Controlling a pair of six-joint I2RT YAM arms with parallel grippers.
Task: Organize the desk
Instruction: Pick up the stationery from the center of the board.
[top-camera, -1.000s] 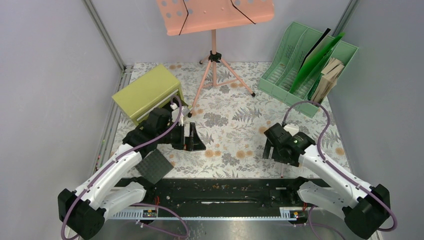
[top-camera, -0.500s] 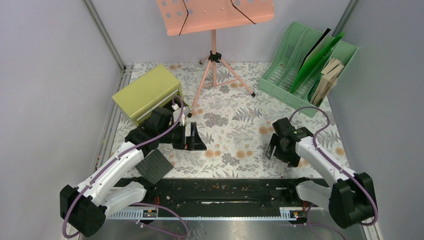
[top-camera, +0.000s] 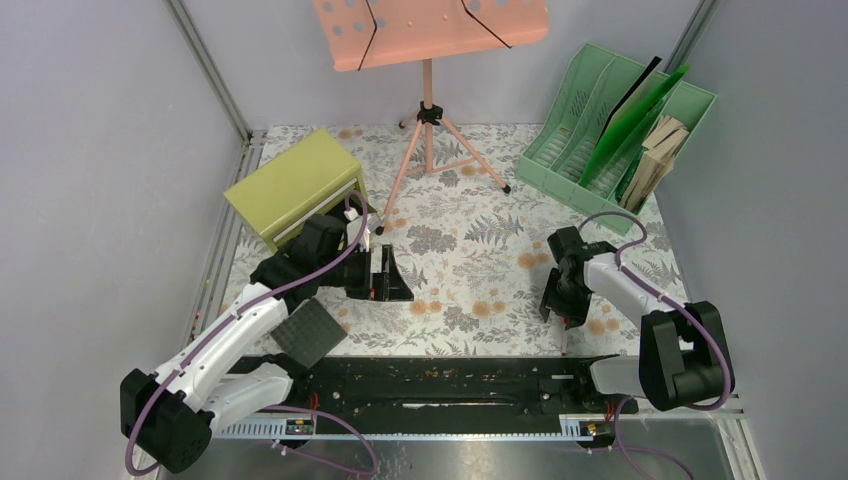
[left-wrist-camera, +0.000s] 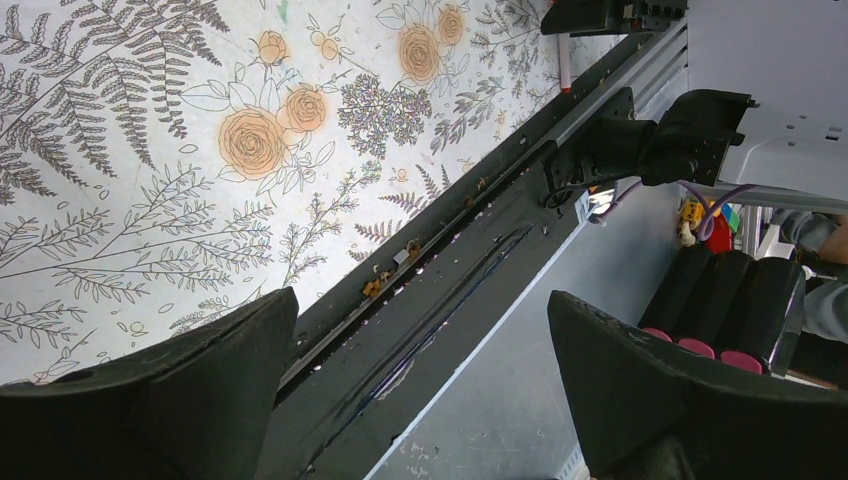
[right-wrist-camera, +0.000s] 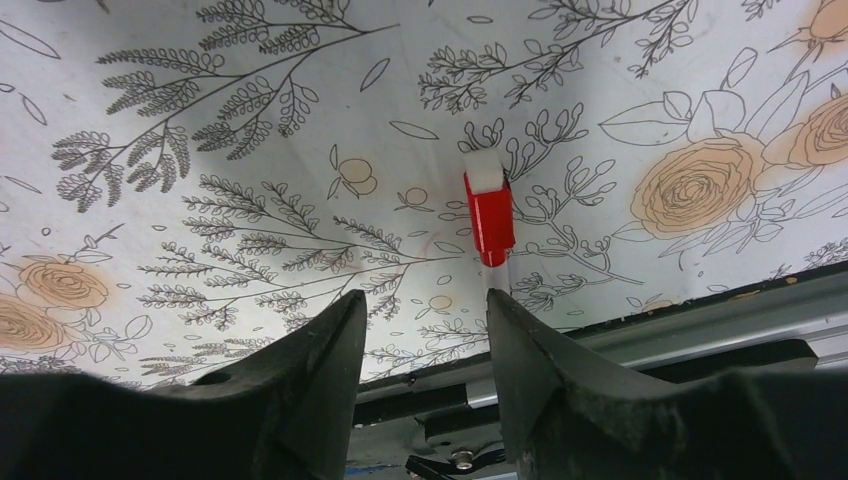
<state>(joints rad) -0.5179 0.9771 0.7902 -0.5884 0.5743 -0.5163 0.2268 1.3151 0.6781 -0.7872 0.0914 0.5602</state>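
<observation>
The desk (top-camera: 470, 225) is a whitish top printed with ferns and orange flowers. A pen with a red cap (right-wrist-camera: 489, 222) lies on it close to the front rail; it also shows in the top view (top-camera: 563, 336) and in the left wrist view (left-wrist-camera: 564, 66). My right gripper (top-camera: 558, 306) hovers low just behind the pen, open and empty (right-wrist-camera: 425, 300), with the pen's body passing under its right finger. My left gripper (top-camera: 393, 278) is wide open and empty (left-wrist-camera: 420, 300) over the desk's left half, in front of the olive cabinet.
An olive-yellow drawer cabinet (top-camera: 295, 183) stands at the back left. A pink music stand (top-camera: 430, 35) on a tripod is at the back middle. A green file tray (top-camera: 600, 130) with folders is at the back right. A dark grey square pad (top-camera: 308, 332) lies under my left arm. A black rail (top-camera: 440, 380) runs along the front.
My right arm has folded in, its elbow swinging left and back, and the right gripper has shifted slightly right and back above the pen. The left arm has hardly moved.
</observation>
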